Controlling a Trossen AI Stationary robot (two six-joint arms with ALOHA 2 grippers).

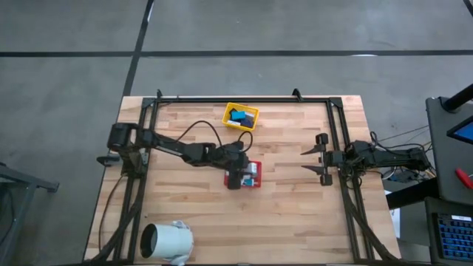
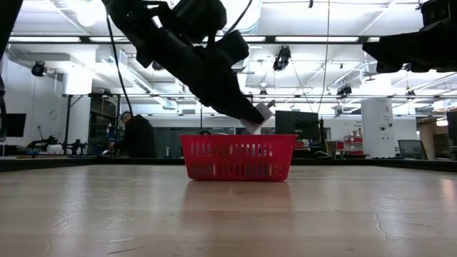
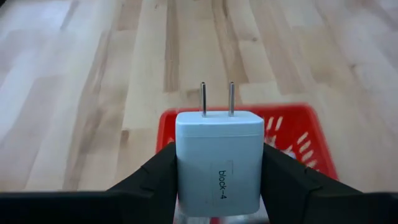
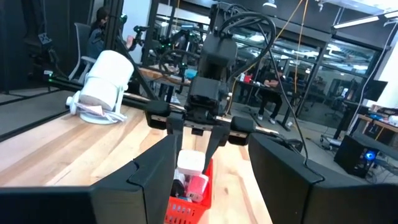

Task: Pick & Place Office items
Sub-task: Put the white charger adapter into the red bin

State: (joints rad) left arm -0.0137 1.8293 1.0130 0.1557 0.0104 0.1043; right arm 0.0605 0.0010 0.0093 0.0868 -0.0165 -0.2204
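the left claw (image 3: 219,186) grips a white plug block (image 3: 219,160), prongs pointing away, held just above the red tray (image 1: 254,176) near the middle of the bench (image 1: 295,222). the right claw (image 1: 323,159) waits with fingers spread at the right side. dark pieces lie in the yellow tray (image 1: 242,117) farther back.

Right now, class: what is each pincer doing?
Left pincer: closed on a white plug block above the red basket.
Right pincer: open, empty, at the table's right side.
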